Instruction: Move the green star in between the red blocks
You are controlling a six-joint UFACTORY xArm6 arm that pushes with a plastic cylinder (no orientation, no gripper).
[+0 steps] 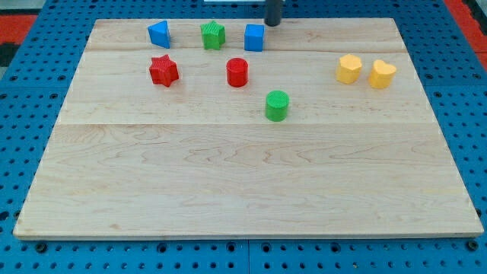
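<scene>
The green star (213, 35) sits near the view's top, between a blue triangular block (159, 33) on its left and a blue cube (254, 36) on its right. Below it lie the red star (163, 71) and the red cylinder (237, 72), with a gap between them. My tip (272, 22) is at the view's top edge, just right of the blue cube, touching no block.
A green cylinder (277, 105) stands below and right of the red cylinder. Two yellow blocks (349, 68) (382, 74) sit at the view's right. The wooden board (243, 190) lies on a blue pegboard surface.
</scene>
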